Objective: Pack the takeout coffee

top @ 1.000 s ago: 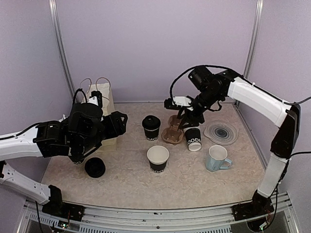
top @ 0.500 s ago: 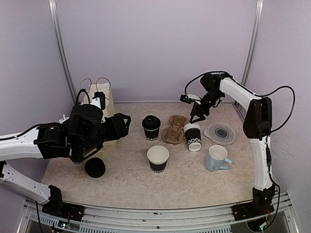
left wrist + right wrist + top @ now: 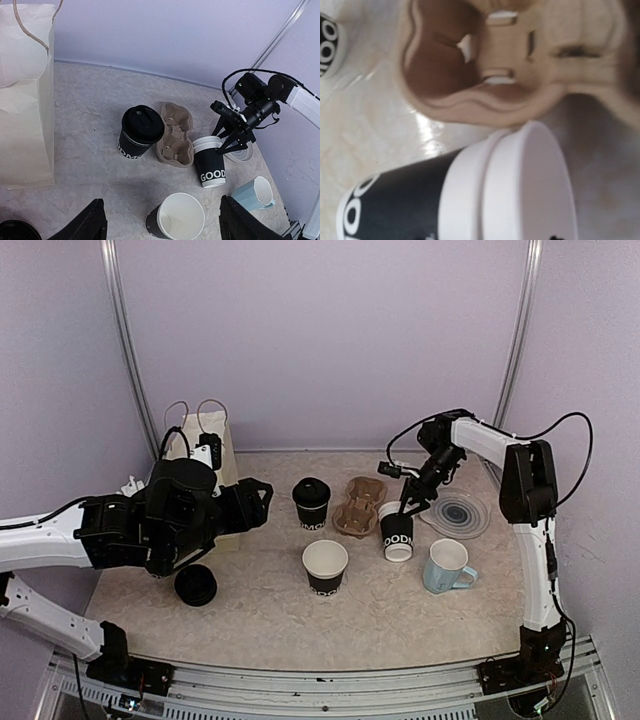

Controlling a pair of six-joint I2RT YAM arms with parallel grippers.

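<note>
The right gripper (image 3: pixel 404 504) hangs at the far-right rim of the white-topped cup (image 3: pixel 397 530). Its fingers point down and are parted with the rim between them, as far as the left wrist view lets me judge. Whether a fingertip is touching the rim I cannot tell.

That cup lies near the middle of the table (image 3: pixel 260 620), a little toward the right edge. Its near-left neighbour is the open cup (image 3: pixel 325 567). Its long axis is close to level, with the top toward the back. The pulp carrier (image 3: pixel 356 506) sits just behind and to its left, almost touching, and both wells look empty.

The coming move turns on this relation: the cup is directly below and slightly nearer than the right fingers, and the nearest well is a short hop back-left. The right arm is plainly the closer one.

The left gripper (image 3: pixel 256 498) hovers over the left half of the table with its jaws wide and empty. It is near the paper bag (image 3: pixel 205 445) in the back-left corner and well apart from this cup. The lidded cup (image 3: pixel 311 502) stands just left of the carrier, and a loose black lid (image 3: pixel 196 584) lies toward the near-left corner.
</note>
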